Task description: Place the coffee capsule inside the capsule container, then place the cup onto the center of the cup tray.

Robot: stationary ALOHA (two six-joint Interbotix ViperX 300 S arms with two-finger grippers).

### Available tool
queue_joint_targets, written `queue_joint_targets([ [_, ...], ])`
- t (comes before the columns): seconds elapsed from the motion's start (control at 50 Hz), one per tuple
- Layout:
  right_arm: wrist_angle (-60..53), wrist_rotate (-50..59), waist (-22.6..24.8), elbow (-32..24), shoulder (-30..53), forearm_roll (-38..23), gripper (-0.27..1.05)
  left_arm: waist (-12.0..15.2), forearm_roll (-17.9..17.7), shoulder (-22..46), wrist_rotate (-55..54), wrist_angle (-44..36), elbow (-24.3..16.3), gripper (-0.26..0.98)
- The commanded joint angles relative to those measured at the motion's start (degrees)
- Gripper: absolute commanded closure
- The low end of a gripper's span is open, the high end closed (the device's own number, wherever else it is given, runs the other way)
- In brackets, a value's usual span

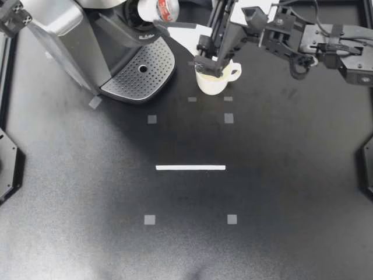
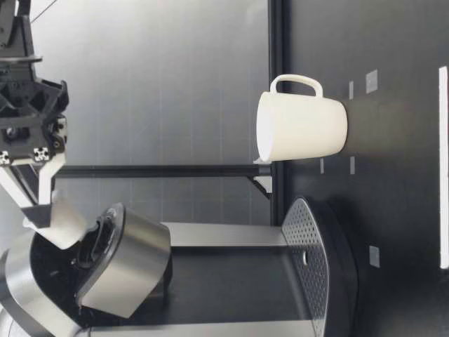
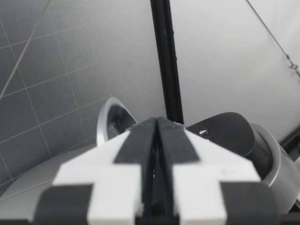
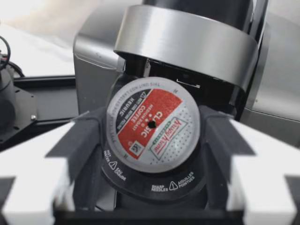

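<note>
The coffee capsule (image 1: 167,8) is pinched from both sides between the two fingers of my right gripper (image 1: 160,13), up at the top of the coffee machine (image 1: 70,41). In the right wrist view its red and silver foil faces the camera, and the dark pads (image 4: 91,136) press against its rim on either side. The black ring of the capsule container (image 4: 154,185) sits just beneath and behind it, under the raised silver lid (image 4: 187,37). In the low view the coffee capsule (image 2: 63,223) hangs tilted at the mouth of the capsule container (image 2: 91,242); I cannot tell whether the two touch. The cup (image 1: 213,80) stands upright on the tabletop (image 1: 186,245), just beside the perforated cup tray (image 1: 143,70) rather than on it, and part of my right arm passes above its rim. My left gripper (image 3: 157,140) has its fingers pressed together and points toward the wall behind the machine. In the top view only a piece of my left arm (image 1: 11,16) shows, at the corner beside the machine.
</note>
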Motion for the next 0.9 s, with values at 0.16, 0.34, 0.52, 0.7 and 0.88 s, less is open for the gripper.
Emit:
queue_joint_targets([
  [0.16, -0.26, -0.18, -0.44, -2.29, 0.79, -0.18, 0.23, 0.18, 0.18, -0.18, 0.09, -0.09, -0.70, 0.61],
  [0.34, 0.70, -1.14, -0.44, -2.72, 1.41, -0.26, 0.23, 0.18, 0.18, -0.18, 0.09, 0.00, -0.70, 0.61],
  [0.52, 1.32, -1.58, -0.44, -3.78, 2.37, -0.26, 0.23, 0.18, 0.18, -0.18, 0.09, -0.09, -0.62, 0.61],
  [0.7, 1.76, -1.58, -0.44, -4.66, 3.16, -0.26, 0.23, 0.18, 0.18, -0.18, 0.09, 0.00, -0.62, 0.61],
  [0.88, 2.64, -1.49, -0.44, -5.45, 3.87, -0.18, 0.18, 0.18, 0.18, -0.18, 0.09, 0.18, -0.26, 0.61],
])
